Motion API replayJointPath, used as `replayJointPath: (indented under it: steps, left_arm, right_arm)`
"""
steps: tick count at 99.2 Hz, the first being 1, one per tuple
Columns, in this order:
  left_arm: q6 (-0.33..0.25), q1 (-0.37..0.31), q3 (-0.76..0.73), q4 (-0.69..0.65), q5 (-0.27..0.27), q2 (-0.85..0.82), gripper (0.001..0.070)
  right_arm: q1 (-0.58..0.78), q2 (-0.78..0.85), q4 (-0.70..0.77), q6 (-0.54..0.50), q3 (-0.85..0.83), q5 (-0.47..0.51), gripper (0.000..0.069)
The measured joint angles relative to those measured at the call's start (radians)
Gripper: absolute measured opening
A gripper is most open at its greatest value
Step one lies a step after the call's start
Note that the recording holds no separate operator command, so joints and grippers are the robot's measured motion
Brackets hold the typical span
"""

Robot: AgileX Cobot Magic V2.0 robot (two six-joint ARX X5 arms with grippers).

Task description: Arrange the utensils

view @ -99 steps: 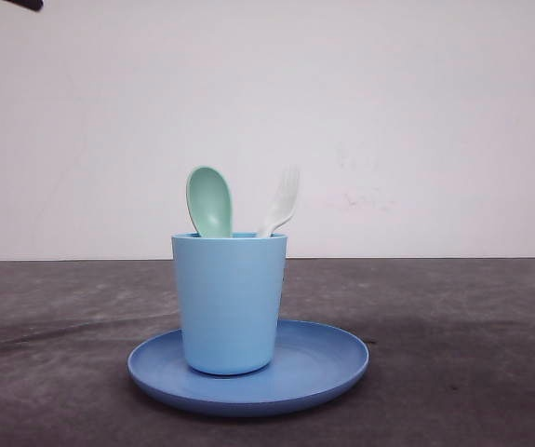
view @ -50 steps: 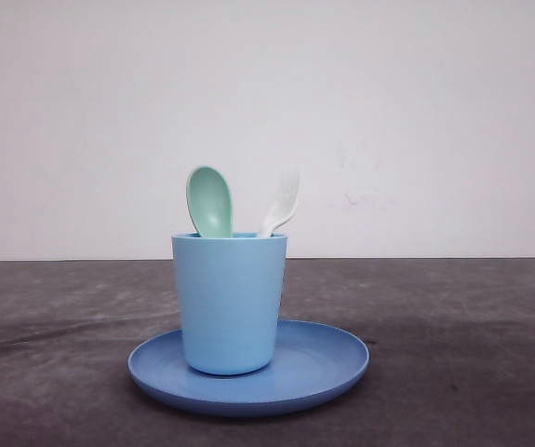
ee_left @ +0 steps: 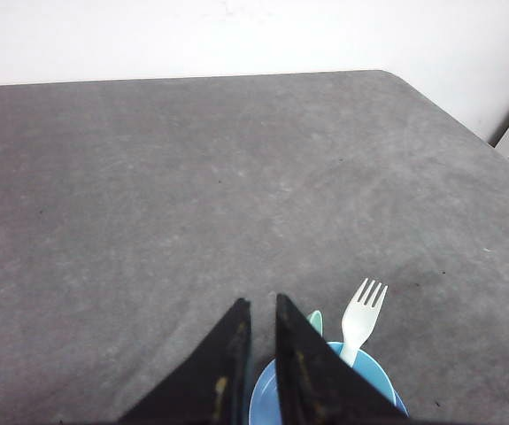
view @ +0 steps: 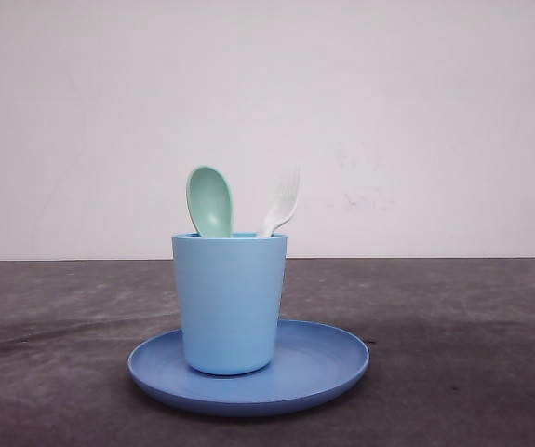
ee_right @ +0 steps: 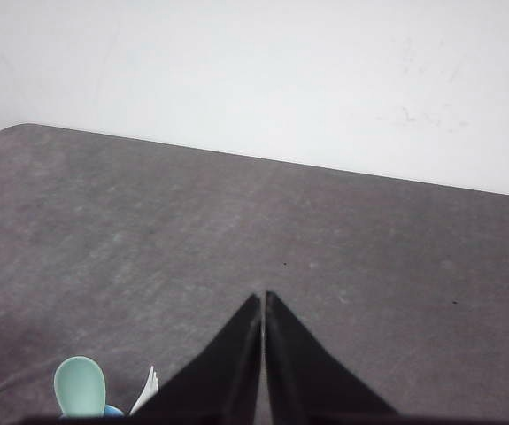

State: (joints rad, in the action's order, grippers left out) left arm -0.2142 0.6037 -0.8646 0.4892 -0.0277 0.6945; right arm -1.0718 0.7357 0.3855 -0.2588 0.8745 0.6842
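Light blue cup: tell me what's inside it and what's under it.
Inside the cup stand a mint-green spoon and a white fork, heads up; their handles are hidden by its wall. Under it is a blue plate.

Mint-green spoon (view: 209, 200), white fork (view: 281, 202), light blue cup (view: 229, 303), blue plate (view: 323, 363), seemingly mottled grey table (view: 462, 326)

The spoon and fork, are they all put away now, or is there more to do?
Looks done: the spoon and fork both stand in the cup on the plate. The left gripper and right gripper hold nothing, jaws nearly together. Nothing seems left.
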Motion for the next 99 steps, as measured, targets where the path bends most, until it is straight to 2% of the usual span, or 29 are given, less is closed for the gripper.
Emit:
replayJointPath:
  steps: [29,44,57,70,79,99]
  left_arm:
    - [0.001,0.0,0.0,0.0,0.0,0.0,0.0025]
    - [0.051,-0.025,0.0,0.0,0.0,-0.013,0.0025]
    - [0.094,-0.094,0.0,-0.01,0.0,-0.037,0.0025]
    - [0.146,-0.193,0.055,-0.04,0.0,-0.071,0.0025]
    - [0.178,-0.274,0.151,-0.103,0.0,-0.119,0.0025]
    - [0.197,-0.432,0.43,-0.262,0.0,-0.299,0.0025]
  right_arm:
    - [0.0,0.0,0.0,0.0,0.0,0.0,0.0006]
    - [0.0,0.0,0.0,0.0,0.0,0.0,0.0006]
    - [0.0,0.0,0.0,0.0,0.0,0.0,0.0006]
    - [0.0,0.0,0.0,0.0,0.0,0.0,0.0006]
    - [0.0,0.0,0.0,0.0,0.0,0.0,0.0006]
    - [0.0,0.0,0.0,0.0,0.0,0.0,0.0006]
